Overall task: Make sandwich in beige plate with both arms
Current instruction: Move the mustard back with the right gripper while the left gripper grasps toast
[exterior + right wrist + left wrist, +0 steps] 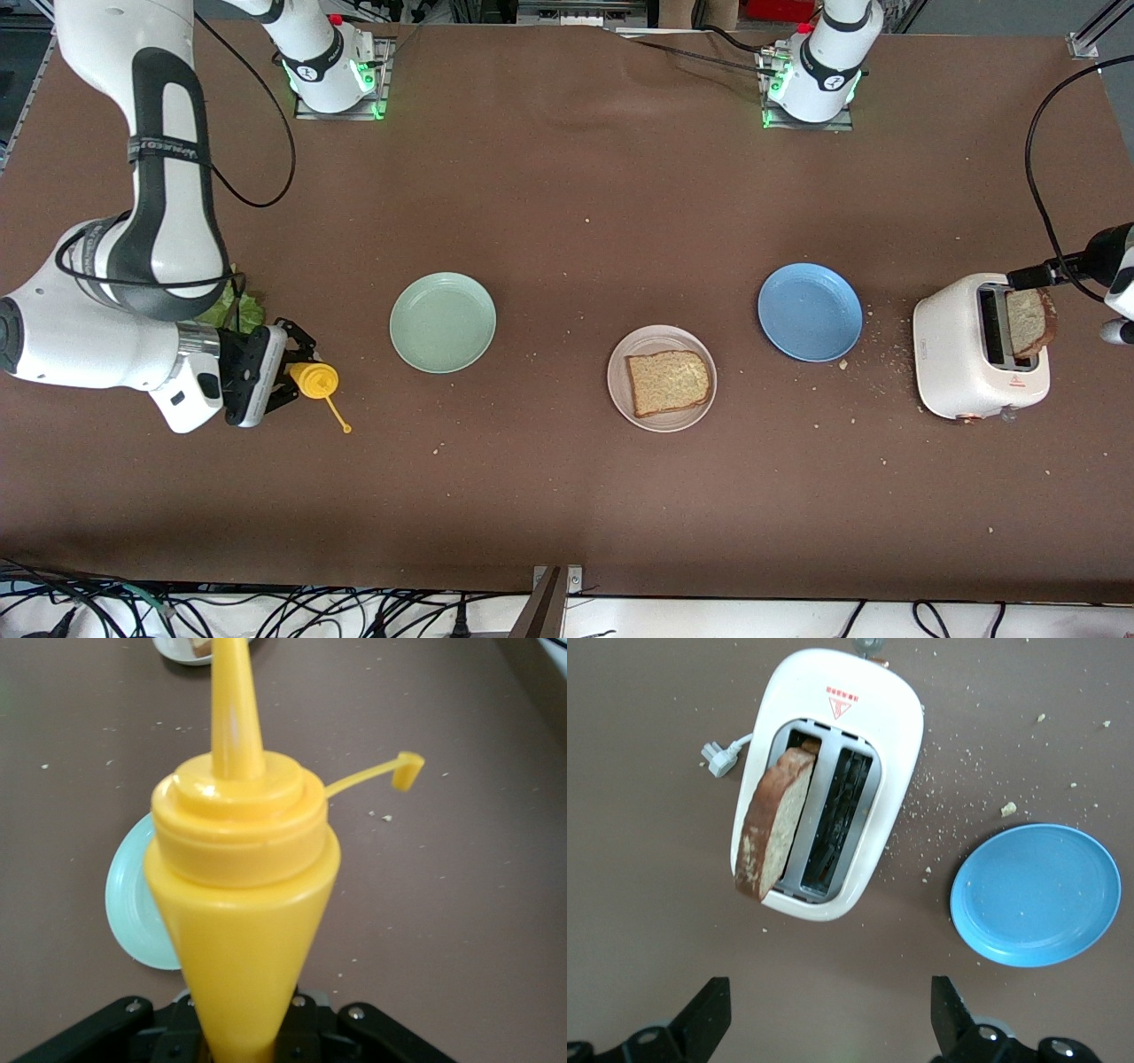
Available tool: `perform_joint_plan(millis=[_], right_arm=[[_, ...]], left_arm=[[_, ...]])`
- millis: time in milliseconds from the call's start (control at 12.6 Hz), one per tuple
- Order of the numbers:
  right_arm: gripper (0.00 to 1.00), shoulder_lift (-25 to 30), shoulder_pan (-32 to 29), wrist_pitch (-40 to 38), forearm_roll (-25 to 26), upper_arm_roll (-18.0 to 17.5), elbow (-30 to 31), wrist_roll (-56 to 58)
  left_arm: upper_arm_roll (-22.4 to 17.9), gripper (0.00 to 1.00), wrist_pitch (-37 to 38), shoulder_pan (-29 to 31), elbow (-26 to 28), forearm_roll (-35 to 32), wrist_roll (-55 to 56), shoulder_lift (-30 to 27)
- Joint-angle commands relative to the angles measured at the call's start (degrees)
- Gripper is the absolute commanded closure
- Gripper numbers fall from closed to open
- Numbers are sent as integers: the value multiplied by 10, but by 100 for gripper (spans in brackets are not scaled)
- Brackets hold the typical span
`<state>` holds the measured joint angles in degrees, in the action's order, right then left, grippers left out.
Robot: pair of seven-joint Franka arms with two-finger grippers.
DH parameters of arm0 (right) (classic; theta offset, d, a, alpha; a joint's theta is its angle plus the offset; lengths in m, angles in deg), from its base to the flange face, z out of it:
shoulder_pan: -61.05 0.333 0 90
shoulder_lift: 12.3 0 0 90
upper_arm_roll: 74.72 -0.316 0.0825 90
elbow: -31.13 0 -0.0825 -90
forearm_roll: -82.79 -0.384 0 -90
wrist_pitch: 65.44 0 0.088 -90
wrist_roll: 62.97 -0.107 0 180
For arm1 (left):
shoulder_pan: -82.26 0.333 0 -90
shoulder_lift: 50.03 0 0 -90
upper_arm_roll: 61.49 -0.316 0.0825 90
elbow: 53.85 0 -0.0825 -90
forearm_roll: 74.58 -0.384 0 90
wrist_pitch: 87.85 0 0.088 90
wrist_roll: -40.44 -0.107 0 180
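Bottle (314,379) of yellow sauce lies clamped sideways in the right tool (285,377) at about nine o'clock on the brown worktop (567,204), well above the surface. Its nozzle points toward the plates, and its small cap (347,429) dangles on a thin tether at five o'clock from the bottle. In the right wrist view the black fingers (97,1028) press on the bottle's body. A ruffled green lettuce leaf (232,310) peeks out from under the right arm at eleven o'clock from the bottle.

A mint green plate (443,322) sits bare at two o'clock from the bottle, well apart from it. The beige plate (620,390) stands near the worktop's middle, at four o'clock from the mint one and nearer to the front camera. It carries one square slice of brown bread (669,383), lying flat and uncovered. A blue plate (810,312) sits bare at two o'clock from the beige plate, with crumbs scattered between it and the toaster.

The white toaster (952,354) stands at three o'clock from the blue plate, near the left arm's end of the worktop. A second slice (1028,321) sticks up out of one slot, leaning; the other slot shows no bread. The left tool (828,1019) hovers just beside the toaster, its fingers (709,1014) spread wide apart and gripping nothing.
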<state>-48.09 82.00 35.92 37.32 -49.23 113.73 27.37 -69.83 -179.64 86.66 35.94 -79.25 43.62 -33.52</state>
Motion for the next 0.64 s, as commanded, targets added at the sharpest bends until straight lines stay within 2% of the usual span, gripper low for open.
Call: perform_joint_plan(millis=[0, 159, 318, 478, 557], right_arm=[[100, 41, -32, 6, -84, -12, 121, 150], [100, 43, -52, -6, -146, -11, 184, 256], [100, 41, -71, -8, -185, -10, 239, 330], [100, 27, -86, -8, -208, -10, 262, 406], [100, 20, -92, -10, -209, -10, 266, 441]], left_arm=[[0, 2, -51, 15, -7, -2, -5, 43], [-1, 2, -76, 27, -8, -7, -30, 68], [0, 2, -100, 47, -8, -7, -80, 96], [0, 16, -105, 64, -11, -7, -103, 116], [0, 39, -105, 66, -11, -3, -102, 120]])
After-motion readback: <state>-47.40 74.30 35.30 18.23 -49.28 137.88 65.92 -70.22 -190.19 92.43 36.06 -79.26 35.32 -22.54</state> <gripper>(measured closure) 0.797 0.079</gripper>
